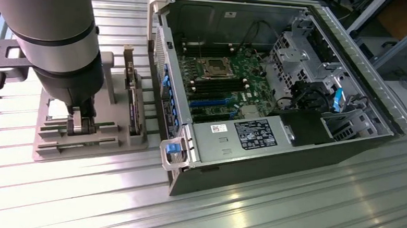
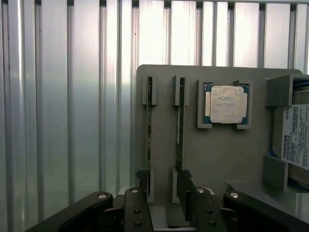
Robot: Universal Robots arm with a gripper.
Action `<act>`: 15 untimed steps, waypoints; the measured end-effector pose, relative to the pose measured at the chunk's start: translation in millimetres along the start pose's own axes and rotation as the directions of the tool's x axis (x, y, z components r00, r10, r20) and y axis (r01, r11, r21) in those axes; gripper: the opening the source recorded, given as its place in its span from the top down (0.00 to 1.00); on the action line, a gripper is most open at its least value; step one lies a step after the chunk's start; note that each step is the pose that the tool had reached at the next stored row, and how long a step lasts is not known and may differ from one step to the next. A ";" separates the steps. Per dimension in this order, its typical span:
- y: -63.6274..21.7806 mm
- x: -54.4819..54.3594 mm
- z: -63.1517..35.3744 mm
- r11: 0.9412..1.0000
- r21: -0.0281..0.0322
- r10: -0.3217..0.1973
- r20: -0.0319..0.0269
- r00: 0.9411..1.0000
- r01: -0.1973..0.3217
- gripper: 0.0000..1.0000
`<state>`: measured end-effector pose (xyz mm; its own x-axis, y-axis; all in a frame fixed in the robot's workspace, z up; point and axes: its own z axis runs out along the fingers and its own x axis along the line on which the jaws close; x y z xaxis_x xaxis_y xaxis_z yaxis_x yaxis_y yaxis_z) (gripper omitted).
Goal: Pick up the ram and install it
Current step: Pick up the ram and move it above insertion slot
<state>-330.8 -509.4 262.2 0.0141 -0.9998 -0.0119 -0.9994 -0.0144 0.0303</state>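
Down low over the grey holder tray (image 1: 129, 141) with the gripper (image 2: 164, 182), jaws apart and most likely stopped by something between them. Straddling the near ends of two slots: a ram stick (image 2: 148, 130) on edge just inside one fingertip (image 2: 142, 180), a second ram stick (image 2: 180, 125) in line with the other fingertip (touching or not, cannot tell). Between the jaws, the first ram stick, slot posts and bare tray floor. Ahead of the jaws, both sticks running straight away to the tray's far edge, then open ribbed table (image 2: 58, 121). Out past the second stick, a square silver processor (image 2: 227, 104) in its corner brackets, apart from the jaws. Farther out that way, a Toshiba hard drive (image 2: 294, 137), cut off at the frame edge. In the exterior view, fingertips sunk among the tray's ridges, sticks hard to make out behind the arm. Beside the gripper there, an expansion card (image 1: 131, 97) standing upright, and beyond it the open computer case (image 1: 291, 168), well apart from the jaws.
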 end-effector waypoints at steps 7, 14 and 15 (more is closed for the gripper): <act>0.9 6.0 6.9 1.000 0.000 0.000 0.000 1.000 0.000 0.62; 1.3 6.2 17.2 1.000 0.000 0.000 0.000 1.000 0.000 0.62; 1.3 6.2 18.7 1.000 0.000 0.000 0.000 1.000 0.000 0.62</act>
<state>-332.6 -515.4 243.4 0.0142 -0.9998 -0.0119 -0.9994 -0.0146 0.0307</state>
